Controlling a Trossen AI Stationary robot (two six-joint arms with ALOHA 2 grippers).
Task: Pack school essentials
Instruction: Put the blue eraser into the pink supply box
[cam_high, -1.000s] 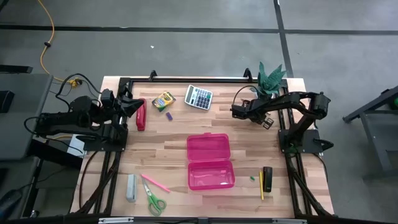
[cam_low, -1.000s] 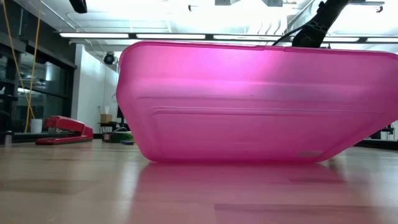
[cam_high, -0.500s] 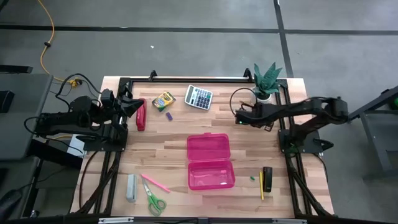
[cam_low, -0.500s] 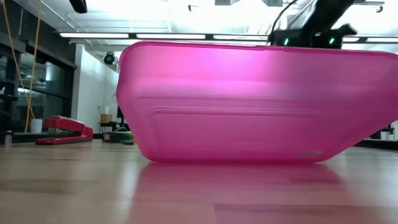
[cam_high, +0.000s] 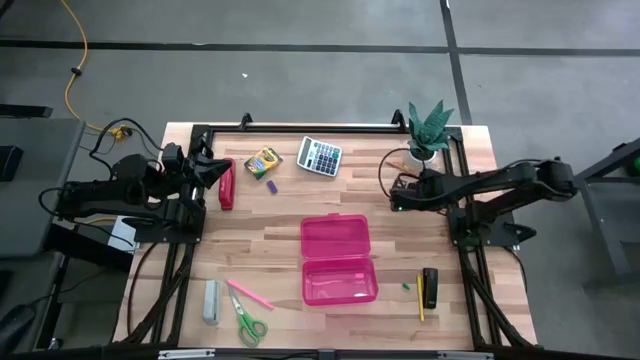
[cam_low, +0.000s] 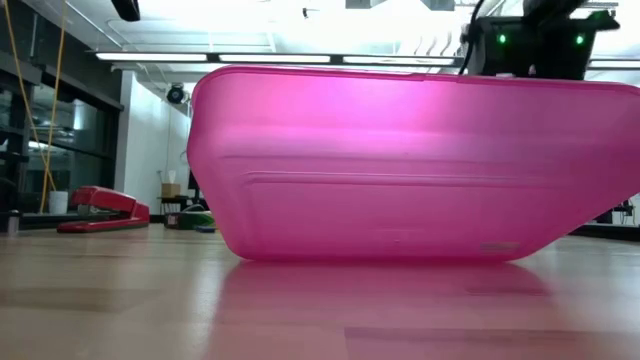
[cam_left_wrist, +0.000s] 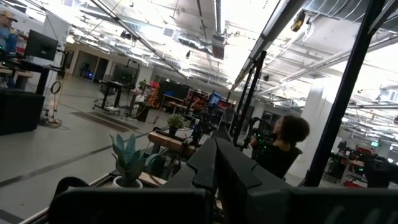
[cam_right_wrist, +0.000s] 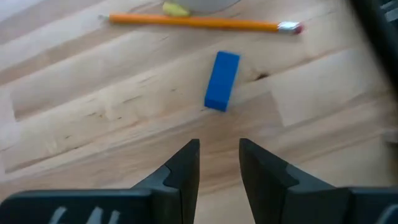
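Pale wooden plank tabletop (cam_right_wrist: 93, 106) in a bright workshop; small blue block eraser (cam_right_wrist: 222, 81) lies just ahead of the right gripper (cam_right_wrist: 219, 163), long axis roughly in line with its narrowly parted, empty fingers.

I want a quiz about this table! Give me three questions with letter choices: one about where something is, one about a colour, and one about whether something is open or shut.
1. Where are the green-handled scissors?
A. inside the pink case
B. on the table beside the pink pencil
C. under the calculator

2. What colour is the eraser ahead of the right gripper?
A. blue
B. red
C. white

3. How is the pink case?
A. shut
B. open
C. upside down

Answers:
1 B: the high view shows them lying next to the pink pencil.
2 A: the right wrist view shows a blue block near the orange pencil.
3 B: the high view shows both halves laid flat.
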